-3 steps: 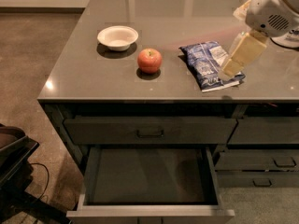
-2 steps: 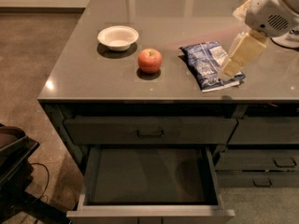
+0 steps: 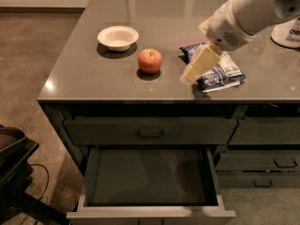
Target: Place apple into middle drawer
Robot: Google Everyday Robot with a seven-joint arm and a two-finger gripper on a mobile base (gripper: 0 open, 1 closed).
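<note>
Grey glossy counter surface w/ drawers underneath, brownish floor on the left. Red apple sits on the surface, roughly mid, just right of and a bit nearer than the white bowl; they're not touching. Crinkly blue/white snack bag lies to the right of the apple. Gripper hangs tilted over the bag's left edge, between bag and apple, not touching the apple afaict. The jaws are wide apart tbh. Middle drawer is pulled wide open below, dark bottom, nothing inside. Top drawer w/ the black loop handle is closed. Narrower drawers on the right are closed too.
</note>
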